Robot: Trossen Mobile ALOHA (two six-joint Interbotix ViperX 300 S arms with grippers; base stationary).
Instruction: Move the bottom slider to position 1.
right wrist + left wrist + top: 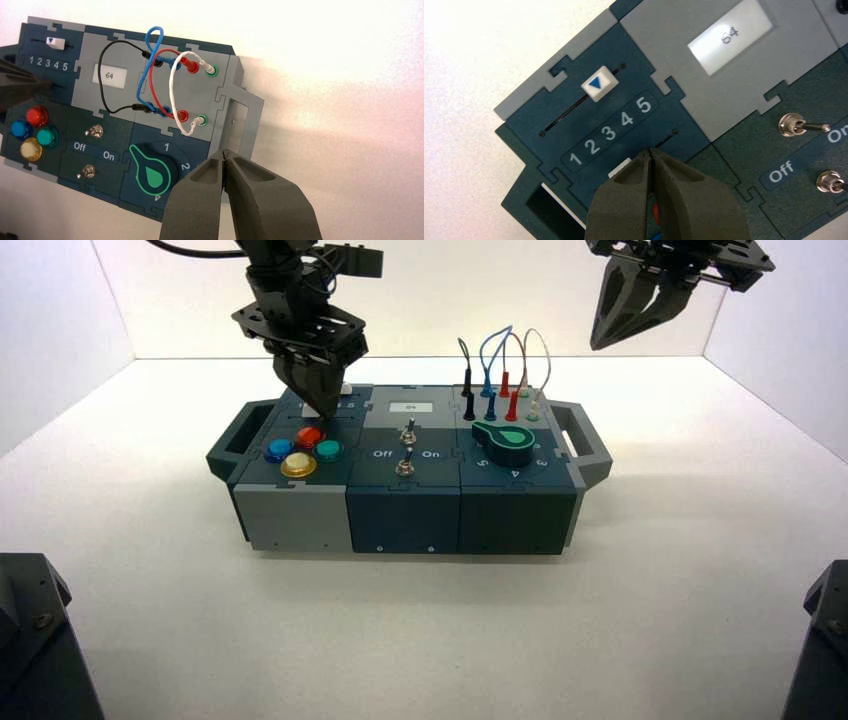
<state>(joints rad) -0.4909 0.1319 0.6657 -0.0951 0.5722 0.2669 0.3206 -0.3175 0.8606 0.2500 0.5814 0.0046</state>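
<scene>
- White tabletop point(420, 640) lies under your box point(405, 520).
- Your left gripper point(650, 150), clenched with nothing gripped, hovers over the bottom slider point(619, 167), left panel, below the number row.
- The knob looks light, rigid, perhaps slippery; nudge its side low, along the slot, towards position 1 point(575, 158).
- No loose container shows; the box's sockets hold wire plugs point(189, 64).
- Your right gripper point(224, 152) idles, closed, near the box's right end.
</scene>
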